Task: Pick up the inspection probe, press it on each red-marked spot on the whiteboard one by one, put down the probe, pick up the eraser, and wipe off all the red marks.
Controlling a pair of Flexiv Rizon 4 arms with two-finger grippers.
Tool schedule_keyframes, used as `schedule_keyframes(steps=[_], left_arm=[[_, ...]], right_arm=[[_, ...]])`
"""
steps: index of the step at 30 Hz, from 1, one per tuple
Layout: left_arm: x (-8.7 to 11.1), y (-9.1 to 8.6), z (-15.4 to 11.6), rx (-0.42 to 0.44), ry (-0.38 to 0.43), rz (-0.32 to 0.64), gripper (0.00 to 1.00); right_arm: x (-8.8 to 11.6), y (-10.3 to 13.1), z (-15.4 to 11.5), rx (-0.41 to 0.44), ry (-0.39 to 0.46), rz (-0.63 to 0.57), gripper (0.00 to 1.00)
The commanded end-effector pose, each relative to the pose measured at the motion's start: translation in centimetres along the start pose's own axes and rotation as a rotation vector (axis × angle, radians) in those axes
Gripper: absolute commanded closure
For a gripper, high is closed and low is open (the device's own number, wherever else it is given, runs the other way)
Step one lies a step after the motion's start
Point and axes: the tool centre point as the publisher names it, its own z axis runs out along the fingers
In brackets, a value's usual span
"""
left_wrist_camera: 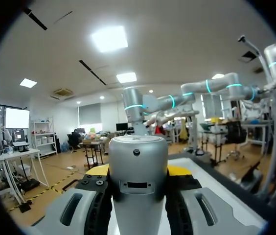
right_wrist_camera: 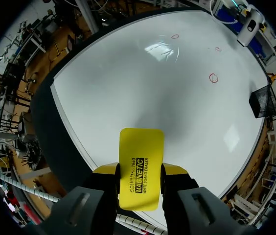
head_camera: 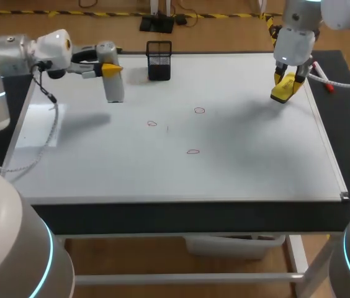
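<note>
My left gripper [head_camera: 112, 68] is shut on the silver inspection probe [head_camera: 114, 88], which hangs upright above the whiteboard's [head_camera: 255, 167] back left part. In the left wrist view the probe [left_wrist_camera: 138, 166] fills the space between the yellow-tipped fingers [left_wrist_camera: 98, 170]. My right gripper [head_camera: 285, 82] is shut on the yellow eraser [head_camera: 283, 92], held above the board's back right corner. The eraser [right_wrist_camera: 141, 166] juts out ahead of the right gripper [right_wrist_camera: 139, 172]. Three small red marks [head_camera: 152, 123] [head_camera: 199, 110] [head_camera: 192, 151] lie near the board's middle, also seen as red marks [right_wrist_camera: 213, 77] [right_wrist_camera: 175, 36] [right_wrist_camera: 218, 49] from the right wrist.
A black mesh holder [head_camera: 159, 60] stands at the board's back edge, right of the probe; it shows as the mesh holder [right_wrist_camera: 264, 100] from the right wrist. A red-capped marker [head_camera: 323, 81] lies off the board's right edge. The board's metal frame [head_camera: 324, 143] runs along the right side.
</note>
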Motion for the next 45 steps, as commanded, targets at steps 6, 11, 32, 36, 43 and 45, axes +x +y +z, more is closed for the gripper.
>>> schedule_keyframes(steps=[6, 11, 32, 36, 43, 45], left_arm=[[0.1, -1.2, -5.8, -0.019, -0.14, 0.007, 1.0], [-0.7, -1.4, -8.2, -0.017, -0.182, 0.007, 1.0], [-1.7, -0.6, -13.2, -0.024, -0.287, -0.037, 1.0], [-1.7, -0.7, -13.4, -0.024, -0.289, -0.038, 1.0], [-1.7, -0.7, -13.4, -0.024, -0.289, -0.038, 1.0], [-1.7, -0.7, -13.4, -0.024, -0.289, -0.038, 1.0]], right_arm=[[0.0, -0.1, -0.1, 0.001, 0.003, -0.001, 1.0], [0.0, -0.1, -0.1, 0.001, 0.003, -0.001, 1.0], [0.0, -0.1, -0.1, 0.001, 0.003, -0.001, 1.0], [0.0, -0.1, -0.1, 0.001, 0.003, -0.001, 1.0], [0.0, -0.1, -0.1, 0.001, 0.003, -0.001, 1.0], [0.0, -0.1, -0.1, 0.001, 0.003, -0.001, 1.0]])
